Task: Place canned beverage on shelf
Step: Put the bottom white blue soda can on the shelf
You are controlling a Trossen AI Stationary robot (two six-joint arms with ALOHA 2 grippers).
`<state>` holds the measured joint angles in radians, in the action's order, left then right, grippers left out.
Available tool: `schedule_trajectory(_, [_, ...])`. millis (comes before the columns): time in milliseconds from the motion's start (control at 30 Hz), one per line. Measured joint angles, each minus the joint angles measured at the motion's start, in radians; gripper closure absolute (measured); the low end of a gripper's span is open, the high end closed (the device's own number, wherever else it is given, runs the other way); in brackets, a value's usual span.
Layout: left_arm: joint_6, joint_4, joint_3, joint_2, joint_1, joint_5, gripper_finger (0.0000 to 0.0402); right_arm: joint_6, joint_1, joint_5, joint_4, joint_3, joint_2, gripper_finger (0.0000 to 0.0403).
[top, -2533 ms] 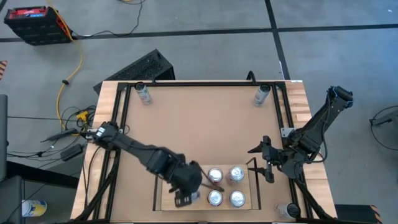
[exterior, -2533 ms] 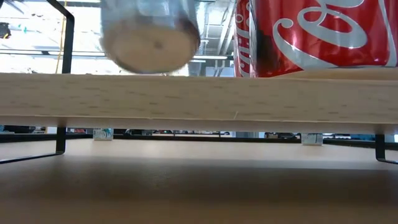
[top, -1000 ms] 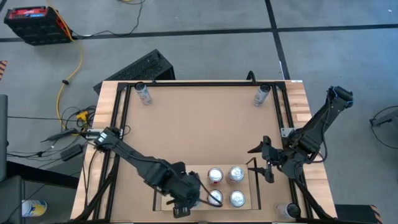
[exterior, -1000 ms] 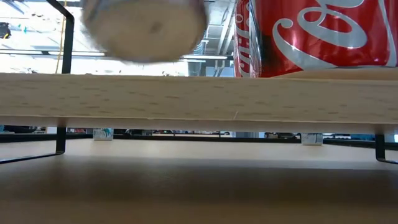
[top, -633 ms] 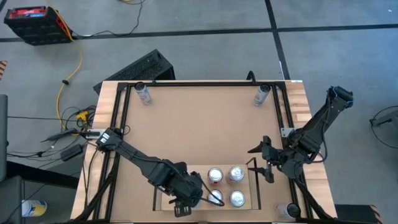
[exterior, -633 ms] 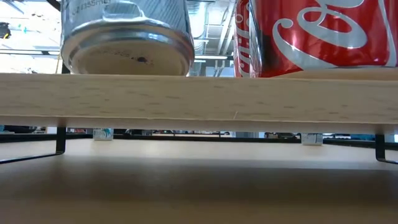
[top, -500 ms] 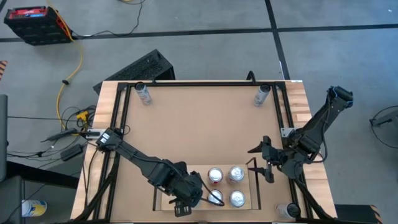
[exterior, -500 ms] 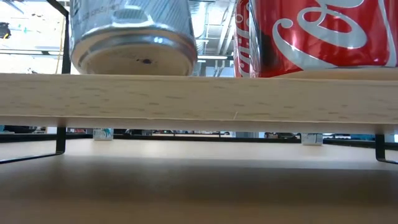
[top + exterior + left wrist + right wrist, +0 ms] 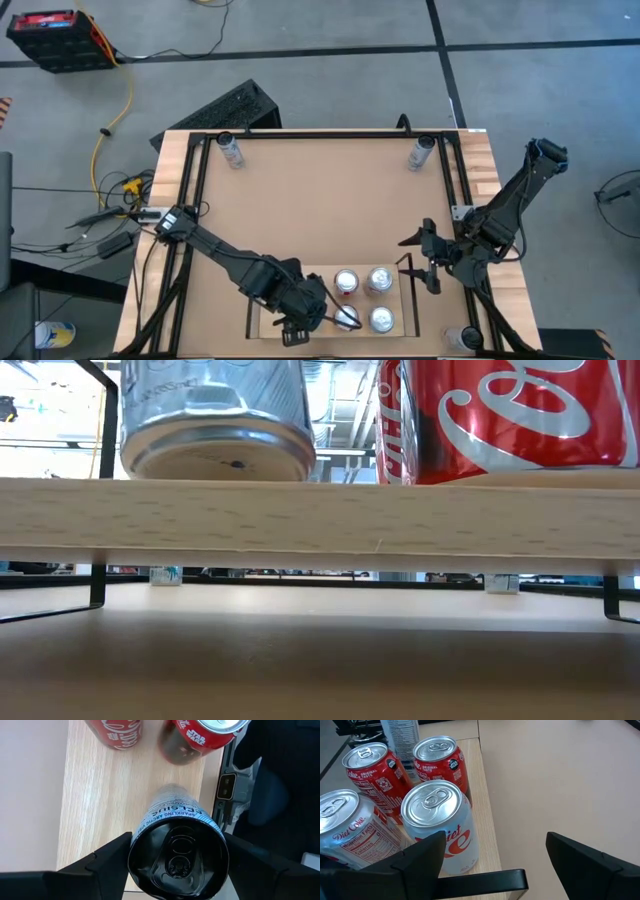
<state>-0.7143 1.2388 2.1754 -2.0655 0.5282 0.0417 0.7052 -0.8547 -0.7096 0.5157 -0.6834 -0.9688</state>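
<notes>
A silver canned beverage (image 9: 176,820) is at the near left end of the shelf (image 9: 100,795), a pale wood board with black end rails. My left gripper (image 9: 178,840) is shut on this can from above. In the low view the can (image 9: 215,420) tilts a little: its underside shows and its lowest rim is level with the board's top (image 9: 380,515). Several more cans stand on the shelf's right half (image 9: 362,300). My right gripper (image 9: 505,865) waits open just off the shelf's right end (image 9: 425,262). My left gripper pinches the silver can between its two fingers, on opposite sides of the wall just under the top rim (image 9: 142,827). The fingers (image 9: 112,860) come steeply from above. The can stands nearly upright, slightly tipped, its lowest rim (image 9: 220,476) at the shelf board.
Red cola cans (image 9: 200,735) and silver diet cola cans (image 9: 440,825) crowd the shelf right of the silver can. Slim cans stand at the tabletop's far corners (image 9: 232,150) (image 9: 420,152) and near right corner (image 9: 462,340). Bare brown tabletop (image 9: 320,210) lies beyond the shelf.
My left gripper has sunk a little with the silver can. In the low view the can has come down from hovering above the shelf to the board's top, and it has drifted slightly to that picture's left. The right arm has kept still.
</notes>
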Motion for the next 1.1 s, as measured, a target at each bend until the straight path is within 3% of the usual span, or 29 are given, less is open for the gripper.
schedule_trajectory(1100, [-0.005, -0.022, 0.0, 0.0, -0.006, 0.071, 0.0129, -0.01, 0.0, 0.0, 0.0, 0.0, 0.0, 0.0033])
